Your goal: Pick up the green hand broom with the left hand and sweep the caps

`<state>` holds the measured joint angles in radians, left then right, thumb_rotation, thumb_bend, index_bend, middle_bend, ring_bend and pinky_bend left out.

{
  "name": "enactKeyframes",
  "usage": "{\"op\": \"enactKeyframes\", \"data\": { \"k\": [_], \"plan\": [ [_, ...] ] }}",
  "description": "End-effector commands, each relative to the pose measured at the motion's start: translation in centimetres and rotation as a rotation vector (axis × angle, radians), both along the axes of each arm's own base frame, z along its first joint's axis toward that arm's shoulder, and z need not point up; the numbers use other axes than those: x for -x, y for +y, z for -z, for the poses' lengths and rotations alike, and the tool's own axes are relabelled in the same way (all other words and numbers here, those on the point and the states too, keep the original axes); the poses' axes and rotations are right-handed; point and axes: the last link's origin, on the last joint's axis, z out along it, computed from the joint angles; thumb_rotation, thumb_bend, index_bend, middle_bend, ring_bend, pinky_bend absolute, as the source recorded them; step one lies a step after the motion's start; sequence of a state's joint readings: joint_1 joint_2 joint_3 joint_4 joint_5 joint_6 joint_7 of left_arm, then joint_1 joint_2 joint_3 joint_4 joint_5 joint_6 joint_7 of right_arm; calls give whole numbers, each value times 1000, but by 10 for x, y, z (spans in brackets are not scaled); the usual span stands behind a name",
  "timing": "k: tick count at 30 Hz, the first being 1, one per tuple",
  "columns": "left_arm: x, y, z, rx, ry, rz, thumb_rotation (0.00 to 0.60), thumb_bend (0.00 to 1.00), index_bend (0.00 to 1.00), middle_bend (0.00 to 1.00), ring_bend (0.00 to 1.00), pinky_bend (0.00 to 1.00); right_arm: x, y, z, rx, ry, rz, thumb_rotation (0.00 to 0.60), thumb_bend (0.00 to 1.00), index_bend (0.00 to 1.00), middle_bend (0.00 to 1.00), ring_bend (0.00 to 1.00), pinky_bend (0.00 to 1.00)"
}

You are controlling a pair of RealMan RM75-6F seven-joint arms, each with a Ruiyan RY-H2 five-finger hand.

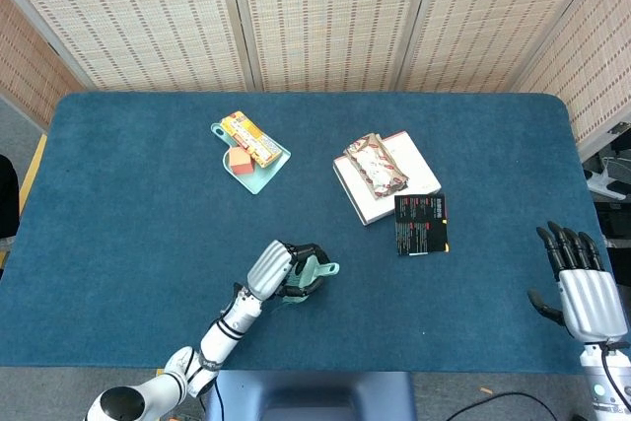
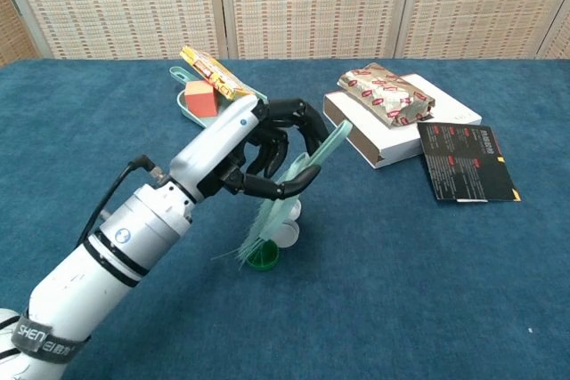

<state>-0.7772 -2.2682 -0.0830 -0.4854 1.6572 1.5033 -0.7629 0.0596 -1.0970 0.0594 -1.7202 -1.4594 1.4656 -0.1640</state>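
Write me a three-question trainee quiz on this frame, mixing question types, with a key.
1. True or false: the left hand holds the green plastic hand broom.
2. Multiple choice: the broom's bristles come down at
A. the black leaflet
B. the green bottle cap
C. the white flat box
3. Fill in: the right hand holds ____.

Key: 1 true. 2 B; a white bottle cap lies just behind the green one. 3 nothing; its fingers are spread, near the table's right edge in the head view.
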Motion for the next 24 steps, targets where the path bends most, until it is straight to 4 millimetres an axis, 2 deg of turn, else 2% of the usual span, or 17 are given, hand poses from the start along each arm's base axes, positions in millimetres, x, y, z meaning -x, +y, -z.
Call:
{"op": "enactKeyframes", "data": {
  "k": [1,5,11,15,19,22,24],
  "plan": [
    [-4,1,-10,-62,-18,37,600,816,731,882,748,852,0,-1,0,-2,1,1,600,197,0,0,0,0],
    [19,7,-31,-144,26,46,600,816,732,883,749,852,0,-1,1,-9,4,-1,600,198,0,0,0,0],
    [94,12,-76,-309,248,-37,600,813,731,884,749,852,-2,-1,6,-12,17,-3,600,197,0,0,0,0],
    [149,6,-102,-401,463,-118,600,796,726,884,748,852,-4,-3,12,-21,29,-5,600,197,0,0,0,0],
    [184,0,-107,-392,645,-179,600,774,717,882,748,852,-6,-4,19,-39,44,-7,600,197,0,0,0,0],
    [195,-2,-102,-344,709,-207,600,722,684,854,749,851,-7,-5,25,-55,51,-11,600,198,0,0,0,0],
    [198,-2,-96,-305,740,-212,600,648,617,791,749,851,-8,-6,28,-66,55,-12,600,197,0,0,0,0]
  ]
}}
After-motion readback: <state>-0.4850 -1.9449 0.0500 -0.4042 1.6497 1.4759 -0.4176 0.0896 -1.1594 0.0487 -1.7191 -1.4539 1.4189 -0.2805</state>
